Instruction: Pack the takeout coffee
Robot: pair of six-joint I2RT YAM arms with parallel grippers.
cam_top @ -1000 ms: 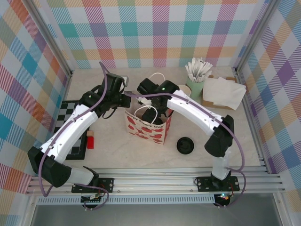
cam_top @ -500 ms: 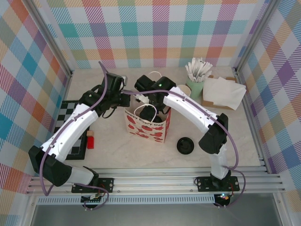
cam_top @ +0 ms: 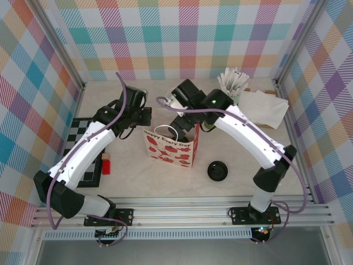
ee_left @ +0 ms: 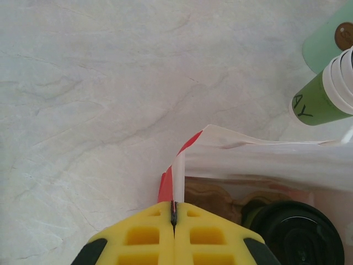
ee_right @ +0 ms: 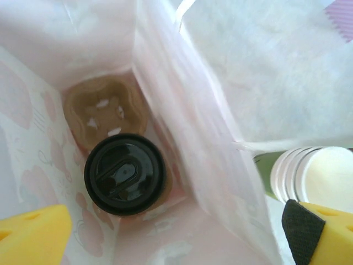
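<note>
Takeout coffee: the takeout coffee [ee_right: 125,174] stands upright at the bottom of the paper bag [cam_top: 172,148], seated in one well of a brown cup carrier [ee_right: 105,110], with its black lid facing up.
Right wrist view: looks straight down into the bag. It shows the whole lid, the carrier's other well just beside it, and the stack of cups [ee_right: 311,174] outside the bag wall.
Left wrist view: shows the bag's upper edge from outside, most of the coffee's lid past the rim, the green side of the cup stack, a mint cup [ee_left: 322,44] and bare worktop [ee_left: 83,83].
Top view: shows the bag's red-printed front and both arms. The right arm covers the bag's mouth.
Count, coffee: one lidded cup.
Count, lids: one loose lid [cam_top: 217,170] on the worktop right of the bag, apart from it.
Count, other: one bag, one carrier, one stack of several nested cups, one bunch of stirrers [cam_top: 233,80], one pile of napkins [cam_top: 262,105], one checkerboard [cam_top: 80,138], one red block [cam_top: 106,164].
Left arm pose: stretches from its base forward and to the right, with the wrist at the bag's back left corner.
Left gripper: the left gripper [ee_left: 174,212] is fully closed, pinching the bag's paper edge between its yellow fingers.
Right arm pose: arches up from its base and leftward, with the wrist over the bag's mouth and pointing down.
Right gripper: the right gripper [ee_right: 176,232] is spread wide and holds nothing. Its fingertips sit at the two lower corners of its own view, above the bag.
</note>
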